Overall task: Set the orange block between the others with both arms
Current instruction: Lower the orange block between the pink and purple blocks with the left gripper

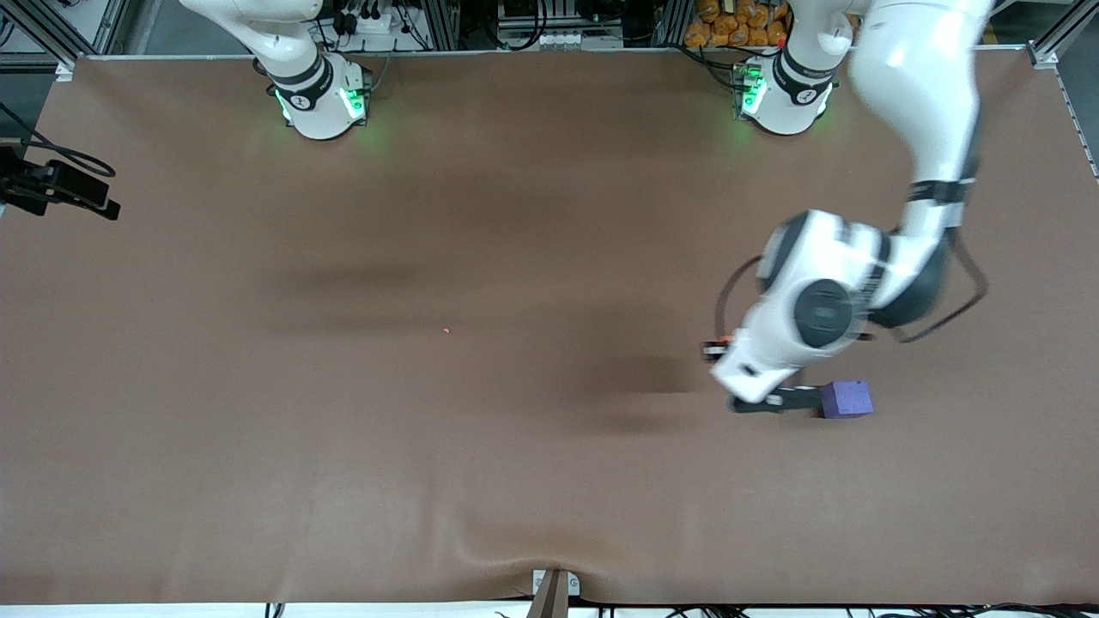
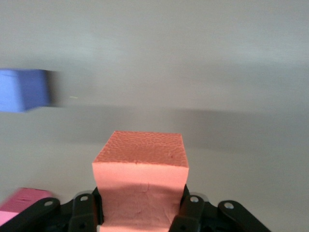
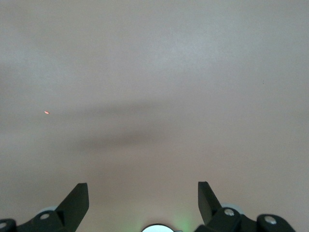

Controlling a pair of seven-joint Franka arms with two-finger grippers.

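My left gripper (image 2: 140, 215) is shut on the orange block (image 2: 140, 164), with a black finger (image 2: 192, 209) pressed on each side. The purple-blue cube (image 2: 24, 90) lies on the table a little ahead of it, and the pinkish-red cube (image 2: 19, 203) shows at the frame's edge beside the gripper. In the front view the left gripper (image 1: 794, 399) is well above the table right beside the purple-blue cube (image 1: 847, 399). There the left arm's wrist hides the orange and pinkish-red cubes. My right gripper (image 3: 142, 193) hangs open over bare table with nothing between its fingers.
The brown table cloth (image 1: 429, 446) has a fold at its edge nearest the front camera. A tiny orange speck (image 1: 446, 330) lies near the table's middle. A black camera mount (image 1: 60, 189) juts in at the right arm's end.
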